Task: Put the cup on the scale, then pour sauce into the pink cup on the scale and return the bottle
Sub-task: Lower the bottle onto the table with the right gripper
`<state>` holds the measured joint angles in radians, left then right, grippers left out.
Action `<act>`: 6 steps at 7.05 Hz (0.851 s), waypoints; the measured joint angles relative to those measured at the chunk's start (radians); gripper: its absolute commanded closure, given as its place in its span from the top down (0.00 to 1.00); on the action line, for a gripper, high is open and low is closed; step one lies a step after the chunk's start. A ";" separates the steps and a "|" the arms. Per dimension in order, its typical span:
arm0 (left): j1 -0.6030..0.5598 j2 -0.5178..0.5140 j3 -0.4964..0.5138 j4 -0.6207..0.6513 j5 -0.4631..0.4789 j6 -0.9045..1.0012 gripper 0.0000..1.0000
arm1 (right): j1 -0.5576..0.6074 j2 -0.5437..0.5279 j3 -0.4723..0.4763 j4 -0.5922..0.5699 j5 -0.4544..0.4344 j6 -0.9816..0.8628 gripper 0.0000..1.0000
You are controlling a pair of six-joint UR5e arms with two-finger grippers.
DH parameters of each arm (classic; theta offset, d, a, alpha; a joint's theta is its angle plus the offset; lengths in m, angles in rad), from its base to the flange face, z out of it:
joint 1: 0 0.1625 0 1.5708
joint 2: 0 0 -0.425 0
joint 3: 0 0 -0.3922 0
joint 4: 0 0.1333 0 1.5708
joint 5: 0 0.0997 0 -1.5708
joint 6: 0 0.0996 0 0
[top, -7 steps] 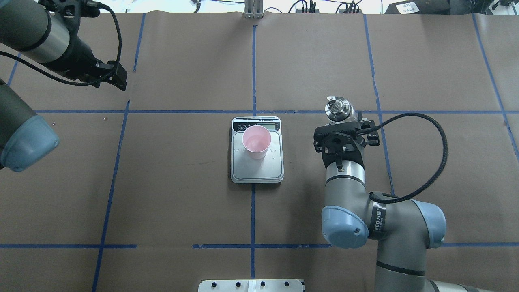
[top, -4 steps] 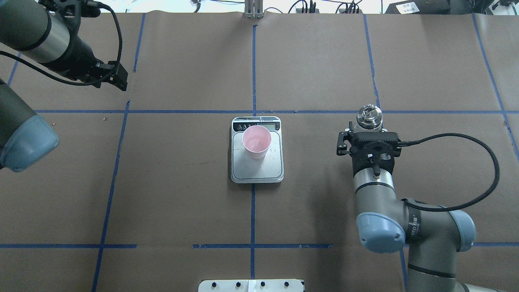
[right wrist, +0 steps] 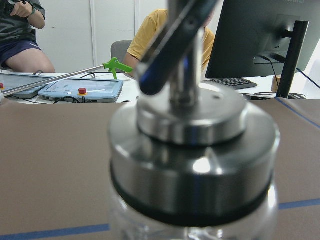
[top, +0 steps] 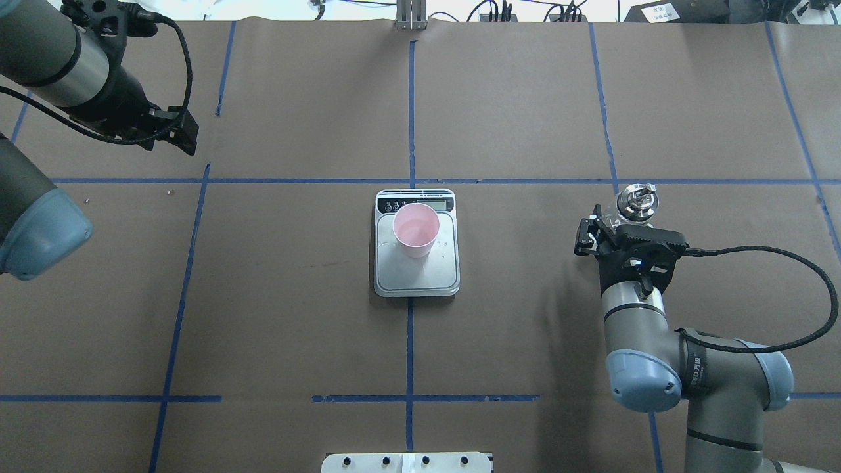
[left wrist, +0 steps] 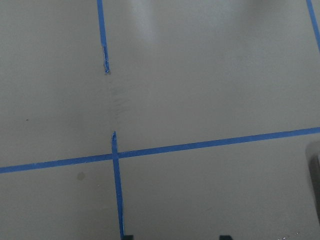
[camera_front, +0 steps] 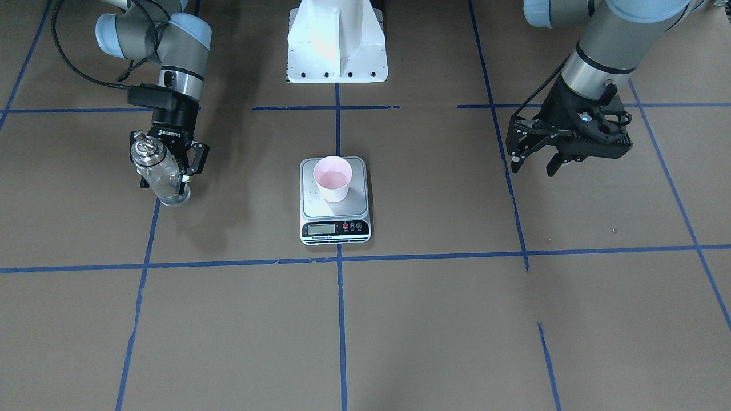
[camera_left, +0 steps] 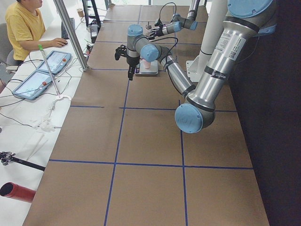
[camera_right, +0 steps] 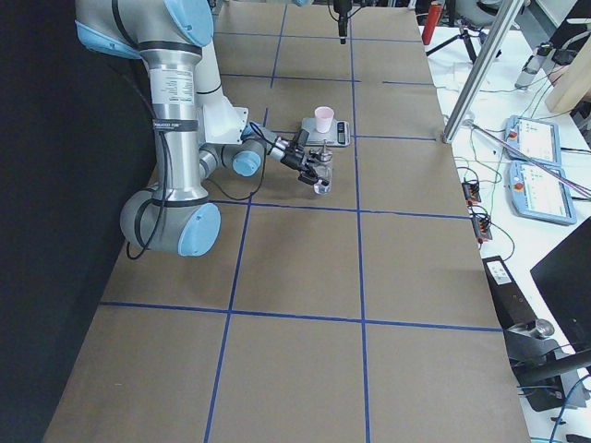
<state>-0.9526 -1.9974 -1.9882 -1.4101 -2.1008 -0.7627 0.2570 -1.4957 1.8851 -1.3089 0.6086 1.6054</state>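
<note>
Farther from the scale (camera_front: pixel 355 203) than before, your right gripper (camera_front: pixel 170 169) clamps the bottle (camera_front: pixel 161 181); your left gripper (camera_front: pixel 532 166) hangs with fingers spread.

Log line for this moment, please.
right tool: shut on clear glass bottle with silver cap | left tool: open, empty | pale pink paper cup: on silver steel scale

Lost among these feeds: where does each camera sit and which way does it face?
Front-facing: across the table, facing the robot; both arms, right gripper holding the bottle at left.
Overhead: behind the robot, looking forward and down; both arms.
Exterior left: table's left end; left arm near.
Exterior right: opposite end; right arm near.
Left wrist: down on the taped table; dark tips at bottom edge.
Right wrist: level, toward the operators; bottle cap fills it.
Shared: front-facing and overhead both show cup on scale.
</note>
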 measured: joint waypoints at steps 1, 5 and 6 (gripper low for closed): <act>-0.002 0.001 -0.006 0.028 -0.023 0.000 0.65 | 0.000 0.000 -0.006 -0.001 0.008 0.001 0.00; -0.005 -0.004 -0.016 0.072 -0.055 0.001 0.66 | -0.001 -0.005 -0.028 -0.001 0.038 0.002 0.00; -0.004 -0.007 -0.017 0.072 -0.055 0.002 0.66 | -0.001 -0.006 -0.032 -0.001 0.042 0.002 0.00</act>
<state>-0.9568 -2.0048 -2.0048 -1.3377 -2.1553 -0.7611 0.2562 -1.5012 1.8528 -1.3100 0.6501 1.6076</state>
